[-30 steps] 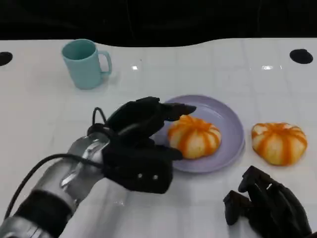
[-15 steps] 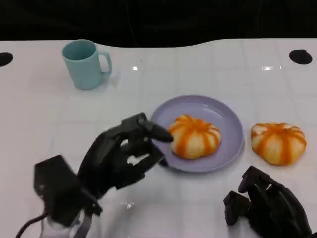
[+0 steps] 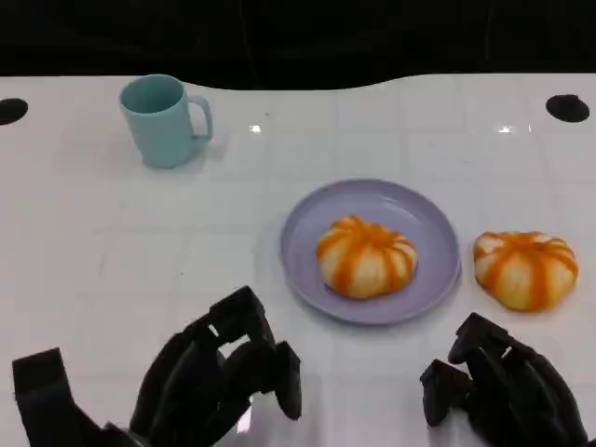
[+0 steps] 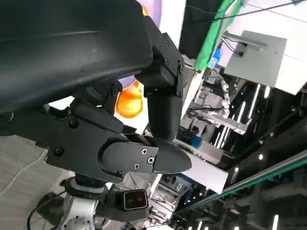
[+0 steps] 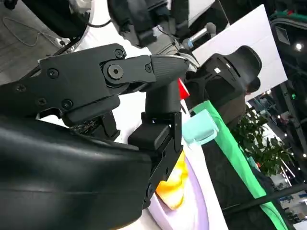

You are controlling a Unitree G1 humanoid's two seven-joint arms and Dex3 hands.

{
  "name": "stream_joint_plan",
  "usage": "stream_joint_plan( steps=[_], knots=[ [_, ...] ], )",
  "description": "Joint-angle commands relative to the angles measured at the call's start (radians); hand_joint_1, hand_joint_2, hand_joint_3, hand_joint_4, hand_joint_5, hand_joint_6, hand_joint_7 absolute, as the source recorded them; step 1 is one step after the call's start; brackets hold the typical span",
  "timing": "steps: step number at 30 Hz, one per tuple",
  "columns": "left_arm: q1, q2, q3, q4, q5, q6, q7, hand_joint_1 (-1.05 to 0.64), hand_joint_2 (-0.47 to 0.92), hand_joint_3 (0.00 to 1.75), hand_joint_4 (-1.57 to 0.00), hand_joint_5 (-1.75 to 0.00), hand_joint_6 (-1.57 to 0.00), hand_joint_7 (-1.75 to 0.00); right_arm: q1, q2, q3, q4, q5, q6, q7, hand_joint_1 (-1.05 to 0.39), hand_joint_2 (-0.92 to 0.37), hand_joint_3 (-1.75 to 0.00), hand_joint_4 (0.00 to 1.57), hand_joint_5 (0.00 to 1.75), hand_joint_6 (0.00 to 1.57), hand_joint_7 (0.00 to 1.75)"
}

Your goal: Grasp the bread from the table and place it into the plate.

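On the white table (image 3: 84, 242) a round lilac plate (image 3: 428, 219) sits near the middle, and a bun (image 3: 365, 256) with orange stripes lies on it, a little toward the plate's near side. A second striped bun (image 3: 524, 268) lies on the bare table just beside the plate's right rim, close to it but apart from it. A pale teal mug (image 3: 163, 119) stands upright well away at the far left, its handle turned toward the right. Two dark round holes mark the far corners of the table, one at the left edge (image 3: 11, 110) and one at the right (image 3: 566, 106).

The left hand (image 3: 219, 377) hangs well above the table at the near left, short of the plate and apart from it. Its fingers are curled loosely with gaps between them and hold nothing. The right hand (image 3: 498, 386) rests at the near right, just in front of the loose bun and not touching it. Its fingers are bent inward in a bunch, and nothing lies in them.

Nothing stands between either hand and the plate. In the right wrist view the plate's lilac edge (image 5: 189, 201) and a patch of orange bun (image 5: 171, 188) show past the dark fingers (image 5: 160, 112).
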Motion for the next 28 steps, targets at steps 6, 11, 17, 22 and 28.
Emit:
stream_joint_plan(
  steps=[6, 11, 17, 22, 28],
  knots=[
    [0.01, -0.006, 0.032, 0.019, 0.031, 0.017, -0.033, -0.71, 0.92, 0.26, -0.93, -1.75, -0.65, -1.75, -0.005, -0.023, -0.006, 0.017, 0.005, -0.009, 0.014, -0.55, -0.92, -0.25, 0.77, 1.68, 0.68, 1.41],
    [0.0, -0.009, 0.049, 0.038, 0.032, 0.026, -0.05, -0.71, 0.92, 0.26, -0.95, -1.75, -0.68, -1.75, -0.011, -0.021, -0.006, 0.024, 0.005, -0.008, 0.01, -0.54, -0.92, -0.24, 0.77, 1.67, 0.68, 1.4],
    [-0.013, -0.01, 0.069, 0.059, 0.051, 0.018, -0.055, -0.72, 0.92, 0.24, -0.96, -1.75, -0.69, -1.75, -0.024, -0.012, -0.01, 0.043, 0.007, -0.018, 0.012, -0.54, -0.92, -0.24, 0.77, 1.67, 0.68, 1.4],
    [-0.019, -0.01, 0.075, 0.069, 0.05, 0.031, -0.066, -0.73, 0.91, 0.22, -0.96, -1.75, -0.69, -1.75, -0.027, -0.009, -0.013, 0.053, 0.006, -0.025, 0.004, -0.55, -0.92, -0.23, 0.77, 1.65, 0.68, 1.4],
    [-0.025, -0.01, 0.083, 0.081, 0.05, 0.037, -0.085, -0.71, 0.92, 0.22, -0.97, -1.75, -0.69, -1.75, -0.027, -0.008, -0.009, 0.043, 0.0, -0.024, -0.008, -0.54, -0.92, -0.23, 0.78, 1.66, 0.69, 1.41]
  ],
)
